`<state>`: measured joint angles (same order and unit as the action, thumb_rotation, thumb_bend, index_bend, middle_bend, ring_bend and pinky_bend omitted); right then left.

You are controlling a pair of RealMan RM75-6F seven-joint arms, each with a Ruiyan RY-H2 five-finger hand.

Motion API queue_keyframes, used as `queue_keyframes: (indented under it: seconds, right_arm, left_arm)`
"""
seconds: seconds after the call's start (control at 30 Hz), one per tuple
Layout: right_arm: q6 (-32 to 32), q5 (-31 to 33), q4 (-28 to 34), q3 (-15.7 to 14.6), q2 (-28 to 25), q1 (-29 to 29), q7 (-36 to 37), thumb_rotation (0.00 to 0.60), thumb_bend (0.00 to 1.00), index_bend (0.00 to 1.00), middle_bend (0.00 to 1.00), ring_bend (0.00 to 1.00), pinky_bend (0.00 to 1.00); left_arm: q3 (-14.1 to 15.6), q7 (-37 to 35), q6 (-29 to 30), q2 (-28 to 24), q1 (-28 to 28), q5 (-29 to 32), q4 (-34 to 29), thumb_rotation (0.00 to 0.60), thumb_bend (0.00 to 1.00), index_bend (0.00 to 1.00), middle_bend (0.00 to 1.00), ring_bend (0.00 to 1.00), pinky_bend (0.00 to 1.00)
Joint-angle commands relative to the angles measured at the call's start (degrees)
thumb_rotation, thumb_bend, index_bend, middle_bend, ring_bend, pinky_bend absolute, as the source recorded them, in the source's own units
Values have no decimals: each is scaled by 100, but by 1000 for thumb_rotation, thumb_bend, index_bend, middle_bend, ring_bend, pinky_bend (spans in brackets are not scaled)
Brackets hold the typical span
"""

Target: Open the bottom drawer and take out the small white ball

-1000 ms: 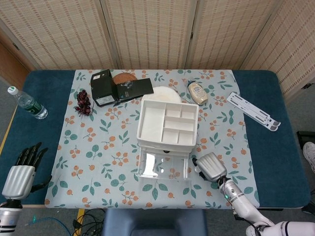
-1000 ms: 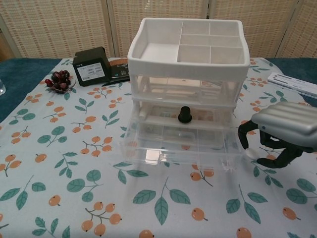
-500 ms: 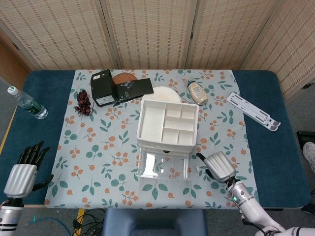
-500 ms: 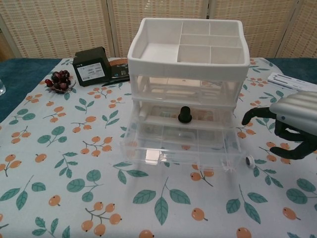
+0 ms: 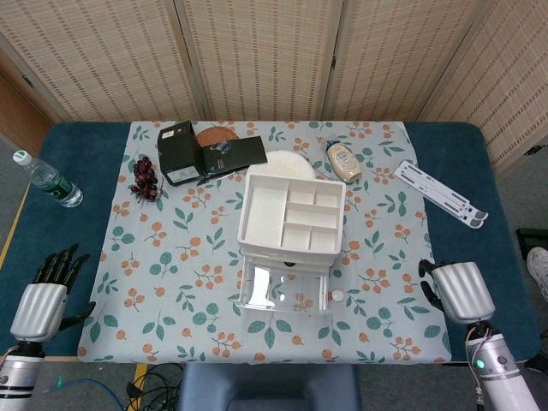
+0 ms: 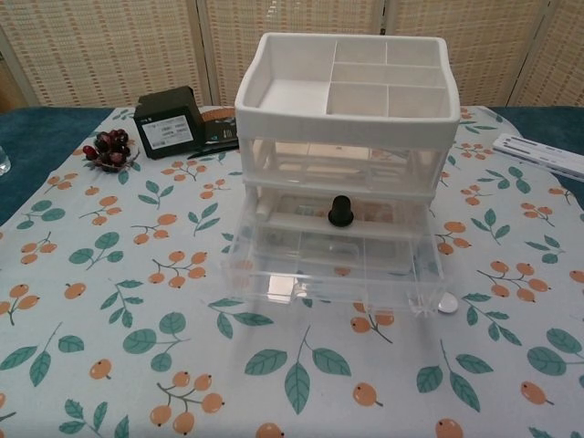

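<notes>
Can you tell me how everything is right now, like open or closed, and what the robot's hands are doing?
bottom drawer: pulled open.
small white ball: out, on the tablecloth beside the drawer.
right hand: holds nothing, away from the drawer.
left hand: fingers apart, holds nothing.
water bottle: standing upright, capped.

Left hand (image 5: 41, 301): silver ribbed back, black fingers, grey wrist below. Right hand (image 5: 458, 291): same silver shell, black fingers, pale grey forearm with a small green light.
</notes>
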<state>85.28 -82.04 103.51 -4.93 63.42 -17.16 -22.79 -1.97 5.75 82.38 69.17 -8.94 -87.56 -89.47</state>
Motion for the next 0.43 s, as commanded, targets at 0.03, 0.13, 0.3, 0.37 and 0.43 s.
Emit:
queue_keyframes:
  seconds: [0.03,0.13,0.3,0.37,0.43]
  right_arm:
    - [193,-56,11,13,-84,231,107,600,421,416,536,430,521]
    - [400,-106,-33,48,-108,430,255,600,421,402,500,392,472]
    - [691,-284,-190,103,-92,707,592,600,421,399,497,388,471]
    - [740,-341,-221,114,-83,777,649,600,421,385,497,388,471]
    - [772,-375,-234,128,-65,850,655,600,421,379,497,388,471]
  left_arm:
    - [8,120,22,-3,-17,-55,-130,600,246,107,0,55,73]
    - [-13,200,53,-16,-21,-55,-240,600,246,104,0,54,73]
    - [-39,252,66,-18,-19,-3,-312,600,246,104,0,54,73]
    - [-42,261,77,-9,-10,15,-325,600,246,104,0,54,73]
    - [-43,284,86,2,0,36,-342,600,246,104,0,54,73]
